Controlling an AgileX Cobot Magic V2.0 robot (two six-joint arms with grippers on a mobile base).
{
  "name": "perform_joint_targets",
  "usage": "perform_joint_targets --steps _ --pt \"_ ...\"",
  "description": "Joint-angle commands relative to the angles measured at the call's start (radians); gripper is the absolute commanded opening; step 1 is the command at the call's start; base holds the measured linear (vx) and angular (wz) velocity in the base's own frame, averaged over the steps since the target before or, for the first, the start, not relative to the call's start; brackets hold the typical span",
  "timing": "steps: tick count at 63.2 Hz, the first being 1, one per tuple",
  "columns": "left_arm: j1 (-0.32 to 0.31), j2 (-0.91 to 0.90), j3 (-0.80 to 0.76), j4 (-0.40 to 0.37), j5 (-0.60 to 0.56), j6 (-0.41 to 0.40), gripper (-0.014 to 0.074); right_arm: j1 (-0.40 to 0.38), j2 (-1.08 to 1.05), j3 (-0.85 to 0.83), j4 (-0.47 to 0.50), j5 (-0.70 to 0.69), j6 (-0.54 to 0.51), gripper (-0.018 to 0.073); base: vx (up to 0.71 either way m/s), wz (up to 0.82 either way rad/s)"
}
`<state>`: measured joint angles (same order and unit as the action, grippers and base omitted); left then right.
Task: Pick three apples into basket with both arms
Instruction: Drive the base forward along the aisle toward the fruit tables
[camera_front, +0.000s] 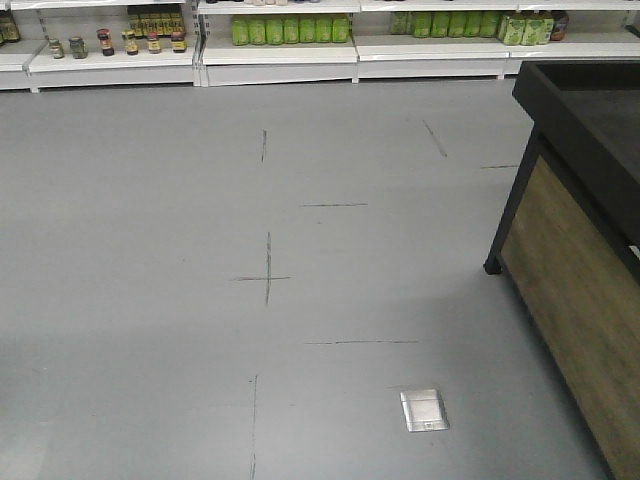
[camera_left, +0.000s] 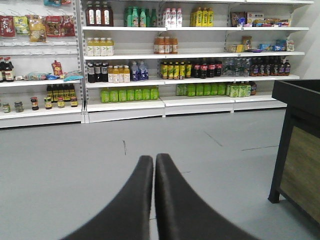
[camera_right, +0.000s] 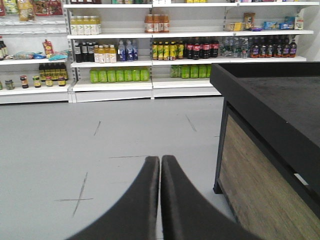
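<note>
- Most of every view is grey floor (camera_front: 150, 200), marked with thin dark lines and crosses, so the robot stands in an open shop aisle, not at a work spot.
- Shelves (camera_left: 125, 106) run along the far wall, well apart from the arms, stocked with bottles (camera_left: 129, 94) and jars. None of this belongs to the task.
- One black stand (camera_right: 270, 150) with a wood-look side is at the right, nearest in the right wrist view. The part of its dark top that shows carries no fruit.
- Left gripper (camera_left: 154, 159) hangs over the floor with its two black fingers pressed together and nothing between them.
- Right gripper (camera_right: 160, 160) is the same: fingers closed tip to tip, gripping nothing, with the stand just off to its right.
- A small metal plate (camera_front: 424, 410) is set in the floor ahead.
- Apples and basket appear in no view, so I cannot say where they lie.
- Judged from this, the task is at its very start: no apple is picked, and the step in hand is finding the goods.
- The next move calls for bringing apples and basket into view, likely by turning or driving the base, perhaps toward the stand. Only then should both pincers open for a reach.
</note>
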<state>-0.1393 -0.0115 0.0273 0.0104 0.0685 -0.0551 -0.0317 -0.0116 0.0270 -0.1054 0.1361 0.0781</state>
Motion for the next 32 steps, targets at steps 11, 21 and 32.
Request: perform_joint_targets --steps 11,21,32 --pt "-0.002 -0.016 0.002 -0.005 -0.069 -0.002 -0.0006 -0.007 -0.013 0.015 -0.005 -0.074 0.000 -0.0009 0.13 -0.17" --pt "-0.002 -0.016 0.002 -0.005 -0.069 -0.002 -0.0006 -0.007 -0.013 0.015 -0.005 -0.074 0.000 -0.0009 0.11 -0.22" --pt "-0.002 -0.016 0.002 -0.005 -0.069 -0.002 -0.0006 -0.007 -0.013 0.015 -0.005 -0.074 0.000 -0.0009 0.09 -0.30"
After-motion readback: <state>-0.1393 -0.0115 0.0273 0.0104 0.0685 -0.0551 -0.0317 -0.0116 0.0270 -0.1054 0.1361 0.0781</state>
